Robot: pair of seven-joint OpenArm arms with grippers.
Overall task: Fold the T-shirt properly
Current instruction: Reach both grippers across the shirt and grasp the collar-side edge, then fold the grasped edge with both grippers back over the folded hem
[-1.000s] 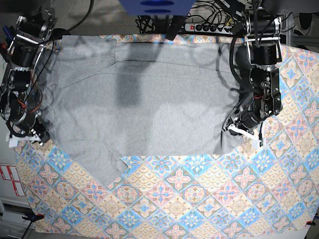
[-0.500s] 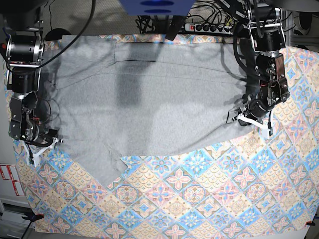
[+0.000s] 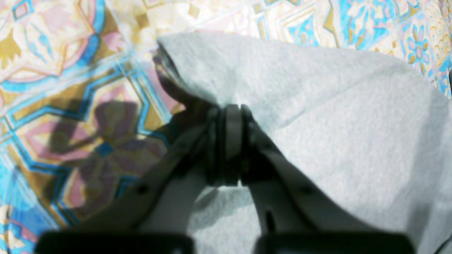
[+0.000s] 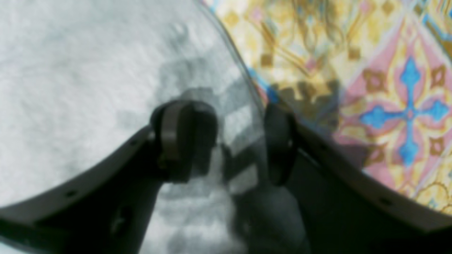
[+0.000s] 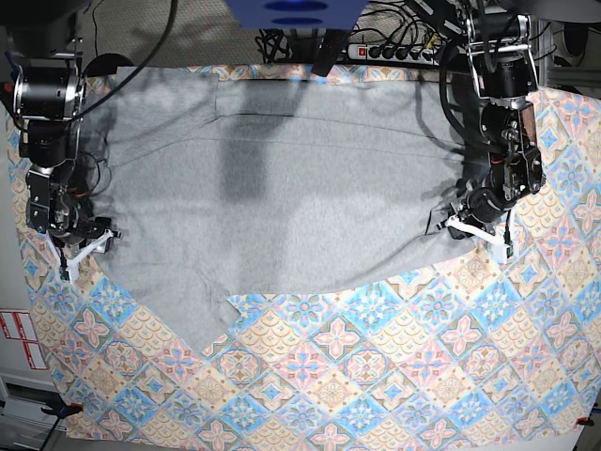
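The T-shirt lies spread across the upper frame. The right gripper, at left, has just released its edge, while the left gripper stays clenched on the opposite edge. That side likely needs regrasping before folding.

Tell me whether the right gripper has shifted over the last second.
Yes. In the base view the right gripper has moved inward, now open at the edge of the light heather-grey cotton T-shirt, lower over the pastel floral-tile tablecloth.
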